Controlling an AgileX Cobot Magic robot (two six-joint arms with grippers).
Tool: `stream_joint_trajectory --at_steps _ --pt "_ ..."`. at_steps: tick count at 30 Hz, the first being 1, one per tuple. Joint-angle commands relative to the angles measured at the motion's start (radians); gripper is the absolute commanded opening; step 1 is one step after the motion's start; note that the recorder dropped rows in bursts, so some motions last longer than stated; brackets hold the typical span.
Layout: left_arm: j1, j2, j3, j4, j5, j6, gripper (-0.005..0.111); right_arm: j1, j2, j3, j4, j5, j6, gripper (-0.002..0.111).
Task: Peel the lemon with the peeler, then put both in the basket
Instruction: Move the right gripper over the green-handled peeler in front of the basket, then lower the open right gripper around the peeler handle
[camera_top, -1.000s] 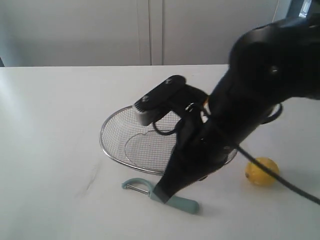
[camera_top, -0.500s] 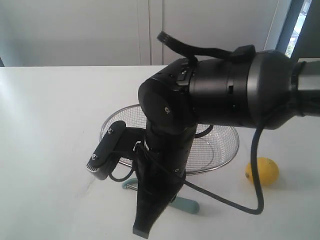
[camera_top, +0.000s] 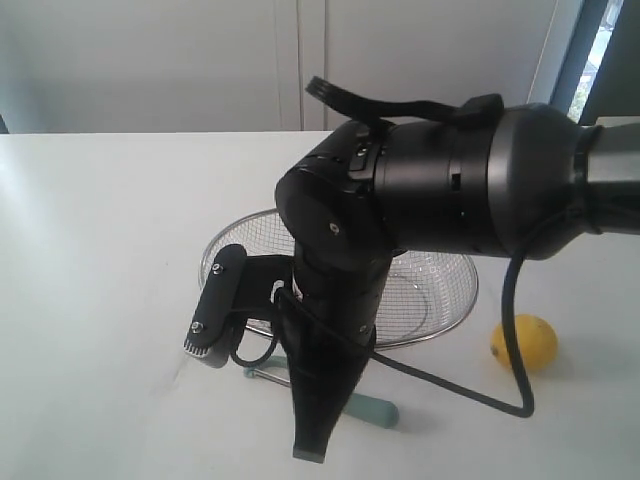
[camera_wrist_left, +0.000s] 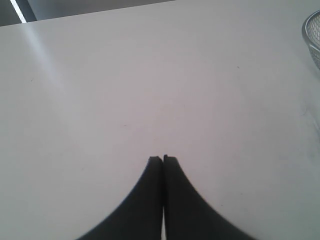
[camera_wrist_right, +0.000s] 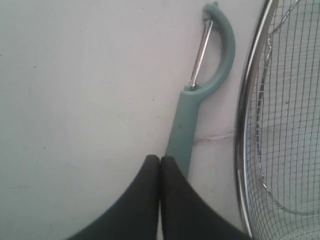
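**Right gripper shut over the peeler handle**

To grasp well, the right gripper (camera_wrist_right: 160, 159) needed to open, straddle the handle, then lower. It was fully closed and empty over the handle end of the peeler (camera_wrist_right: 184, 125), which lay just beside the basket (camera_wrist_right: 239, 150) rim. The left gripper (camera_wrist_left: 163, 159) was closed, empty. The lemon (camera_top: 524, 343) lay near the basket, outside it.

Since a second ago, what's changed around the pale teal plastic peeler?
The shut right gripper twisted round and came down toward the pale teal plastic peeler's handle, gripping nothing. The peeler, small yellow lemon and silver wire-mesh basket stayed put.
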Motion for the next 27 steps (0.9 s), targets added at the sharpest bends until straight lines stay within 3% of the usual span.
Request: stream_joint_trajectory --at_steps 1,7,20,23,27 --pt "-0.005 -0.005 0.004 -0.008 -0.001 0.002 0.000 0.002 -0.002 0.000 -0.005 -0.006 0.035 0.000" --pt "-0.005 -0.005 0.004 -0.008 -0.001 0.002 0.000 0.002 -0.002 0.000 -0.001 0.019 0.129 0.000" --pt "-0.005 -0.005 0.004 -0.008 -0.001 0.002 0.000 0.002 -0.002 0.066 0.047 0.029 0.135 0.001" --pt "-0.005 -0.005 0.004 -0.008 -0.001 0.002 0.000 0.002 -0.002 0.090 0.047 -0.012 0.135 0.009" --pt "-0.005 -0.005 0.004 -0.008 -0.001 0.002 0.000 0.002 -0.002 0.113 0.047 -0.063 0.135 0.031"
